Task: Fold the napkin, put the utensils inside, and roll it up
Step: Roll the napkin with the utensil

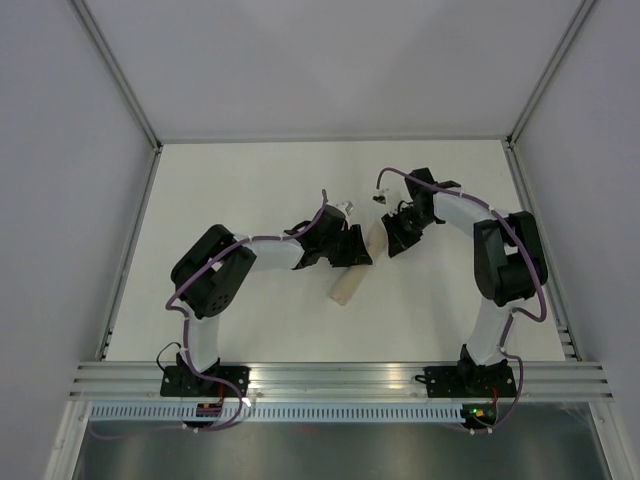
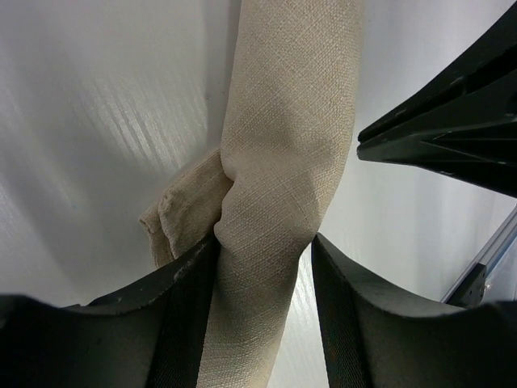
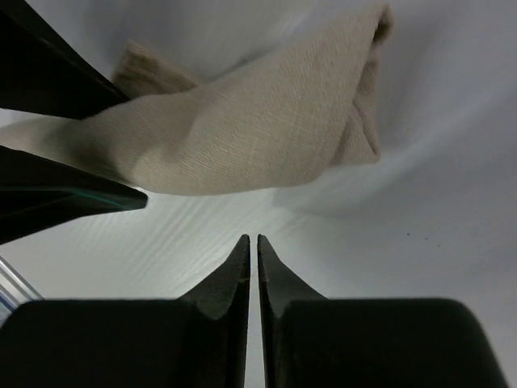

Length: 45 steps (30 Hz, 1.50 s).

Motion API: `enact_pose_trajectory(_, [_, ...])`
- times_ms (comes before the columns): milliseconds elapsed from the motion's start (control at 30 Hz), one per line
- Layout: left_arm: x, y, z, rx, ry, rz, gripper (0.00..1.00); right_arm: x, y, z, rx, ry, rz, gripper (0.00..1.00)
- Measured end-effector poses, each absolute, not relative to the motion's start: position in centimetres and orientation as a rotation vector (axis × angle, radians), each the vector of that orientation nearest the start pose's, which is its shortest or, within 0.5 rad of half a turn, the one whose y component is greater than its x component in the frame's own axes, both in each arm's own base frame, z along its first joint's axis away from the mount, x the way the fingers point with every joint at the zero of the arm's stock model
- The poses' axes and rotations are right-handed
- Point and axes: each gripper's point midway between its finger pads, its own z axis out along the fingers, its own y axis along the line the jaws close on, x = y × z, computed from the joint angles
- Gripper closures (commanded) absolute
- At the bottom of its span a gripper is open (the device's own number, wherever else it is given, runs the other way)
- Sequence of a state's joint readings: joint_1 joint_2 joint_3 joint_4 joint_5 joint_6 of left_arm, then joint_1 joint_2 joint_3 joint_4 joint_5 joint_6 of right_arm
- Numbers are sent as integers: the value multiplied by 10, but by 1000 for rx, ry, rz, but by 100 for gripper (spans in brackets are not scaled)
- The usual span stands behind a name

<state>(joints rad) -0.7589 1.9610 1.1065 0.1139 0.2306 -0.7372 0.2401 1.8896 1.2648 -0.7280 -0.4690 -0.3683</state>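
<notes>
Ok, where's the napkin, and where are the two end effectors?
napkin (image 2: pixel 283 145): left wrist view, middle of the roll.
left end effector (image 2: pixel 262 246): left wrist view, between its fingertips.
right end effector (image 3: pixel 251 238): right wrist view, between its fingertips.

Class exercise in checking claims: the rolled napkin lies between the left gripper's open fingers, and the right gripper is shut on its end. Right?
Not quite. The right gripper is shut, but on nothing: the right wrist view shows its fingertips together, clear of the napkin. The left gripper does straddle the roll, open.
</notes>
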Motion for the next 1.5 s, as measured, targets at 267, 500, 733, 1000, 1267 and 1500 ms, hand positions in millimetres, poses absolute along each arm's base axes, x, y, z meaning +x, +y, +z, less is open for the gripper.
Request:
enact_pose_trajectory(267, [305,-380,27,155,2514,-984,45,337,179,56,-871,2610,892,88])
enact_pose_trajectory(500, [304,-380,26,159,2520,-1006,45,338,189,44,-794,2657,1009,89])
enact_pose_trajectory(733, [305,-381,28,174,2500,-1038,40,353,192,35,-736,2680,1007,89])
enact_pose_trajectory(1000, [306,-379,29,197,2477,-1041,50,365,195,35,-707,2680,1001,89])
enact_pose_trajectory(1267, [307,-372,23,198,2475,-1054,84,377,203,51,-717,2622,1030,89])
enact_pose_trajectory(1500, [307,-372,22,208,2464,-1099,98,371,210,58,-738,2602,1096,87])
